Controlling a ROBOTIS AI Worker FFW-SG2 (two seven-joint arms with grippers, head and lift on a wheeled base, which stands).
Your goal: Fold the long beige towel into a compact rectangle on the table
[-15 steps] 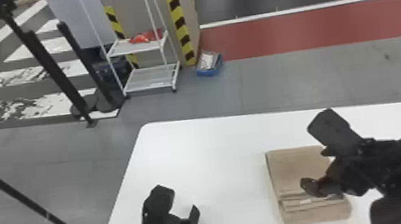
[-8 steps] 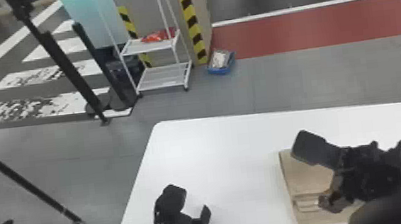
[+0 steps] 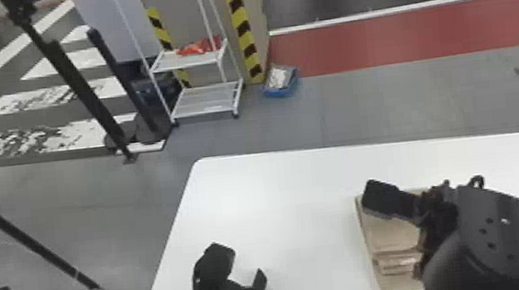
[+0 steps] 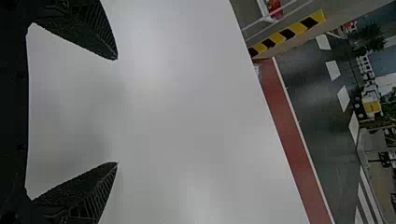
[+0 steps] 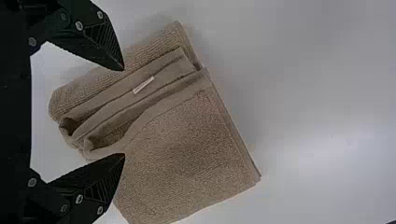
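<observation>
The beige towel (image 3: 392,234) lies folded into a rectangular stack on the white table, partly covered by my right gripper (image 3: 394,229) in the head view. In the right wrist view the towel (image 5: 187,140) shows layered folded edges and a small pale tag; my right gripper (image 5: 124,112) is open above it, one finger on each side of those layers. My left gripper (image 3: 248,265) is over the table, left of the towel and apart from it. In the left wrist view my left gripper (image 4: 116,111) stands open with only tabletop between its fingers.
The white table (image 3: 286,190) has its left and far edges in view. Beyond it on the floor stand a white wire shelf (image 3: 208,101), a blue bin (image 3: 281,82) and black posts.
Scenery and towel have shifted rightward in the head view. The right gripper has moved left relative to the towel, its wrist turned. The left arm keeps nearly the same pose over the table.
</observation>
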